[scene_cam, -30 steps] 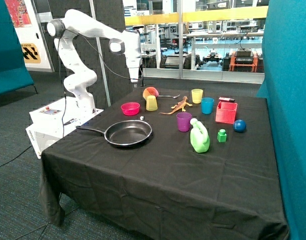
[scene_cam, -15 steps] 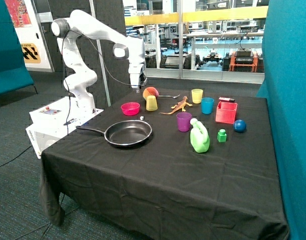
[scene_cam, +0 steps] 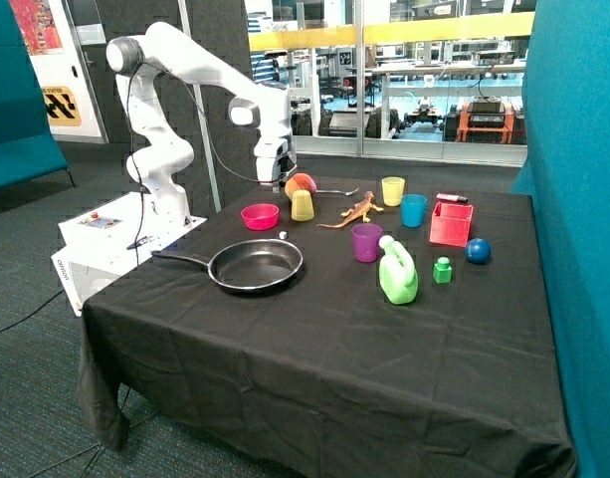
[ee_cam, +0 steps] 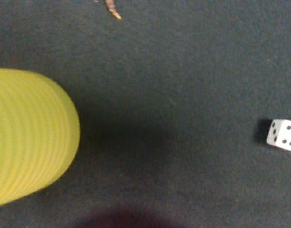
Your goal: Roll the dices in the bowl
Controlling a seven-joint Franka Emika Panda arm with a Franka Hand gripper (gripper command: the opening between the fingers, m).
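Note:
The magenta-pink bowl (scene_cam: pixel 260 215) sits on the black cloth near the table's far corner by the robot base. One white die (scene_cam: pixel 283 235) lies on the cloth between the bowl and the frying pan; it also shows in the wrist view (ee_cam: pixel 283 134) with dark pips. A second die is not in view. My gripper (scene_cam: pixel 275 180) hangs above the cloth between the bowl and an upturned yellow-green cup (scene_cam: pixel 303 205), clear of both. The cup fills one side of the wrist view (ee_cam: pixel 26 137).
A black frying pan (scene_cam: pixel 255 265) lies in front of the bowl. An orange object (scene_cam: pixel 301 184), a spoon (scene_cam: pixel 334 191), a toy lizard (scene_cam: pixel 359 210), a purple cup (scene_cam: pixel 366 242), a green bottle (scene_cam: pixel 397 271), a green block (scene_cam: pixel 442 270), a blue ball (scene_cam: pixel 477 250) and a red box (scene_cam: pixel 451 223) stand around.
The arm has lowered and shifted slightly, bringing the gripper down to above the spot between bowl and yellow-green cup.

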